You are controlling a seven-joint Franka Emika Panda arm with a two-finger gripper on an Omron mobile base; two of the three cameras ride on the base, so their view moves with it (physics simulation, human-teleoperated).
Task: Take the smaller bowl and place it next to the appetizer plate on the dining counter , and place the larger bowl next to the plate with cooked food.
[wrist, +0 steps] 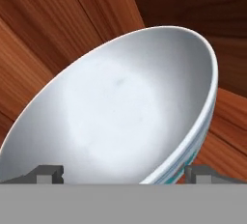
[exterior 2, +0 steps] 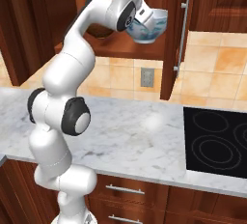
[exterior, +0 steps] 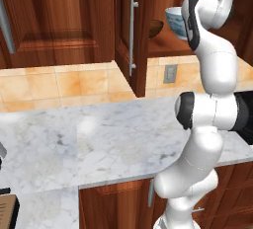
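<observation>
- The gripper (exterior 2: 148, 21) is seen raised into the open wall cabinet, at the larger bowl (exterior 2: 149, 29); its jaws are spread wide.
- In the hand view one finger tip (wrist: 48, 174) is seen over the bowl's white inside and the other (wrist: 202, 174) outside the rim, so the rim is straddled; whether the pads touch the wall cannot be told, and no closed grasp is shown.
- The larger bowl (wrist: 130, 112) is seen standing on the cabinet shelf (exterior 2: 120, 48), near the shelf's front edge; a blue-green pattern is visible on its outer wall.
- The larger bowl (exterior: 175, 19) is partly covered by the arm in the left base view.
- The smaller bowl (exterior: 155, 27), dark brown, is seen on the same shelf just beside the larger one, on its left; in the right base view it (exterior 2: 99, 31) is mostly hidden behind the arm.
- The cabinet door (exterior: 129, 35) is seen swung open, with a steel bar handle (exterior: 132, 33).
- A wall outlet (exterior 2: 146, 77) is set in the tan tile below the shelf.
- A marble counter (exterior 2: 144, 136) is seen below, with a black cooktop (exterior 2: 217, 143) at its right end.
- No brands, labels or readable writing are seen.
</observation>
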